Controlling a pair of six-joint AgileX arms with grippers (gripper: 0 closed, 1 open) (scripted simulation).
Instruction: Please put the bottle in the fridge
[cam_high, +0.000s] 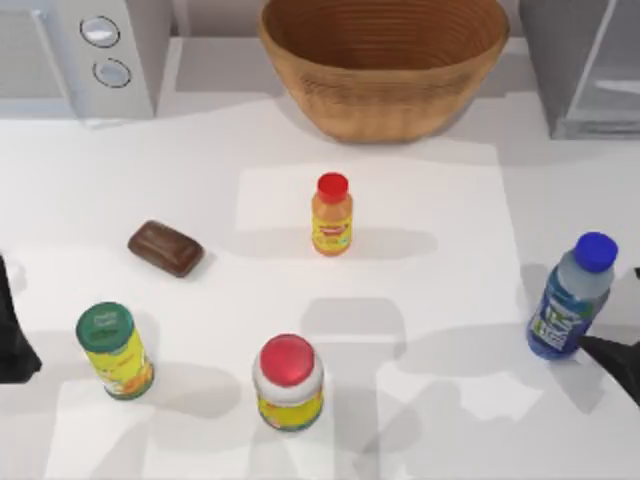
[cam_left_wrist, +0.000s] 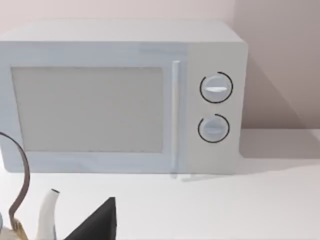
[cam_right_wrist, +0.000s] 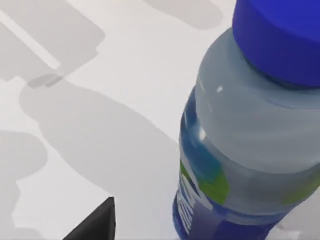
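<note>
The bottle (cam_high: 570, 297), clear with a blue screw cap and a blue-and-green label, stands upright near the table's right edge. My right gripper (cam_high: 612, 362) sits just in front of and to the right of its base, apart from it. In the right wrist view the bottle (cam_right_wrist: 250, 135) looms close, cap uppermost, with a dark part of the right gripper (cam_right_wrist: 95, 225) beside it. The fridge (cam_high: 590, 60), a grey box with a pale door panel, is at the back right corner. My left gripper (cam_high: 15, 335) is parked at the table's left edge.
A wicker basket (cam_high: 385, 65) stands at the back centre and a white microwave (cam_high: 95, 55) at the back left. An orange bottle (cam_high: 332, 215), a brown block (cam_high: 166, 248), a green-lidded can (cam_high: 115, 352) and a red-lidded jar (cam_high: 289, 383) stand on the table.
</note>
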